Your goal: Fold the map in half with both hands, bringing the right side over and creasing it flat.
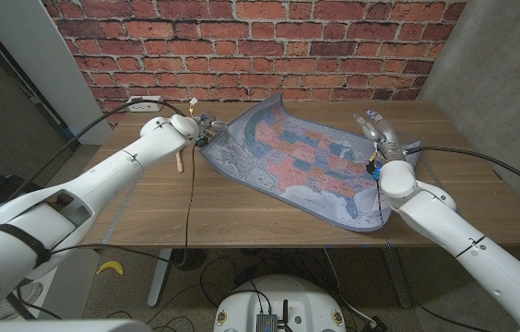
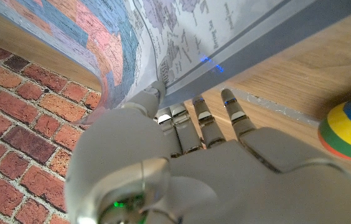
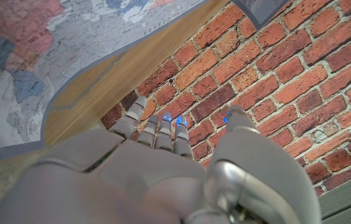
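Left hand point(image 1: 206, 125) pinches map point(image 1: 306, 157) edge; right hand point(image 1: 380, 134) at opp. edge.

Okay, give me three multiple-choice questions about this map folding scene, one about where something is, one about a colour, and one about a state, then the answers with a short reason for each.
1. Where does the map lie?
A. On the wooden table
B. On the floor
C. Pinned to the brick wall

2. What colour is the map's border?
A. Bright green
B. Grey-blue
C. Black

3. How is the map now?
A. Folded neatly in half
B. Rolled into a tube
C. Spread open, far edge curling up

Answers:
1. A, it rests on the table between the left hand and right hand.
2. B, a grey-blue band runs along its edges.
3. C, its whole printed face shows, the far edge lifted.
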Available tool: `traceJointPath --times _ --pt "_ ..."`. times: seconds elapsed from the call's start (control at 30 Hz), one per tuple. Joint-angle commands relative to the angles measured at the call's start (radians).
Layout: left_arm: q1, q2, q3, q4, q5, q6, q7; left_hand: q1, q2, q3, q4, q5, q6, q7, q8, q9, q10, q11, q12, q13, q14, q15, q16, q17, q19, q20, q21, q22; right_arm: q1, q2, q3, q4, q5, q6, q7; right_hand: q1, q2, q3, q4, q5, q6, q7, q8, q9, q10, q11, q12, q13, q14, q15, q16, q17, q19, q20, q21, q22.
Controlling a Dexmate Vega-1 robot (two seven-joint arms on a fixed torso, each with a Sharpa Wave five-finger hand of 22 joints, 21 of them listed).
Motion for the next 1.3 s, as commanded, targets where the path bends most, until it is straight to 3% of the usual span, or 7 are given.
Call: traceJointPath --times 0.03,0.5,0.77,0.97,1.1,1.2,1.3 --pt "-0.005 -0.015 0.001 0.017 0.014 0.004 0.011 0.010 0.011 0.014 0.005 0.002 0.007 0.005 0.000 0.009 0.026 -0.011 0.011 0.009 0.020 -0.012 0.004 0.002 0.011 0.003 0.009 0.003 0.009 0.053 -0.009 -0.091 -0.044 -0.328 -0.157 0.022 0.002 0.018 -0.002 -0.004 0.014 0.002 0.008 0.005 0.014 0.001 0.005 0.003 0.015 -0.004 0.011 0.004 0.012 0.005 0.008 0.005" --pt "0.056 -0.057 -0.040 -0.052 0.028 0.124 0.188 0.030 0.004 0.032 -0.004 0.004 0.054 0.038 0.010 0.044 0.113 -0.028 0.050 0.032 0.079 -0.034 0.008 0.005 0.039 -0.009 0.020 0.003 0.030 0.156 0.004 -0.160 -0.087 -0.648 -0.296 0.056 0.001 0.048 -0.017 -0.001 0.034 -0.014 0.009 0.005 0.027 -0.008 0.005 0.004 0.038 -0.006 0.016 0.005 0.027 0.010 0.012 0.006" --pt "0.074 -0.093 -0.056 -0.082 0.024 0.220 0.285 0.045 -0.006 0.025 -0.020 0.008 0.101 0.048 0.019 0.061 0.163 -0.035 0.065 0.031 0.112 -0.046 0.012 0.005 0.067 -0.018 0.030 0.001 0.059 0.233 0.027 -0.186 -0.096 -0.851 -0.327 0.059 -0.010 0.050 -0.019 -0.003 0.029 -0.015 0.005 0.006 0.022 -0.010 0.001 0.004 0.039 -0.003 0.015 0.006 0.035 0.018 0.014 0.006" --pt "0.084 -0.096 -0.062 -0.089 0.014 0.216 0.310 0.050 -0.010 0.022 -0.025 0.011 0.111 0.053 0.020 0.065 0.170 -0.033 0.063 0.025 0.122 -0.047 0.013 0.005 0.071 -0.019 0.032 0.001 0.085 0.301 0.063 -0.186 -0.085 -0.967 -0.320 0.050 -0.027 0.042 -0.017 -0.009 0.024 -0.006 0.001 0.006 0.024 -0.005 0.000 0.004 0.050 0.004 0.018 0.007 0.054 0.036 0.019 0.006" --pt "0.085 -0.099 -0.065 -0.092 0.009 0.219 0.323 0.051 -0.012 0.021 -0.026 0.012 0.112 0.053 0.019 0.067 0.171 -0.031 0.063 0.025 0.125 -0.046 0.013 0.005 0.072 -0.019 0.032 0.000 0.095 0.288 0.083 -0.186 0.015 -0.967 -0.362 0.039 -0.039 0.033 -0.014 -0.015 0.027 0.003 0.000 0.006 0.027 -0.004 0.000 0.004 0.061 0.012 0.021 0.008 0.066 0.043 0.021 0.007" --pt "0.084 -0.097 -0.063 -0.092 0.005 0.213 0.323 0.053 -0.013 0.021 -0.027 0.013 0.113 0.052 0.017 0.069 0.169 -0.031 0.061 0.024 0.126 -0.046 0.010 0.003 0.073 -0.019 0.032 0.000 0.119 0.235 0.091 -0.173 0.264 -0.967 -0.530 0.029 -0.045 0.027 -0.010 -0.020 0.036 0.014 0.003 0.007 0.037 0.004 0.003 0.005 0.074 0.016 0.024 0.010 0.078 0.045 0.024 0.007" --pt "0.081 -0.098 -0.060 -0.090 0.005 0.214 0.327 0.054 -0.014 0.021 -0.027 0.014 0.114 0.050 0.016 0.071 0.167 -0.032 0.059 0.024 0.128 -0.045 0.008 0.003 0.073 -0.018 0.032 0.000 0.121 0.231 0.099 -0.170 0.292 -0.967 -0.530 0.023 -0.050 0.023 -0.009 -0.023 0.043 0.023 0.005 0.007 0.038 0.005 0.002 0.005 0.078 0.016 0.025 0.010 0.084 0.045 0.025 0.007"
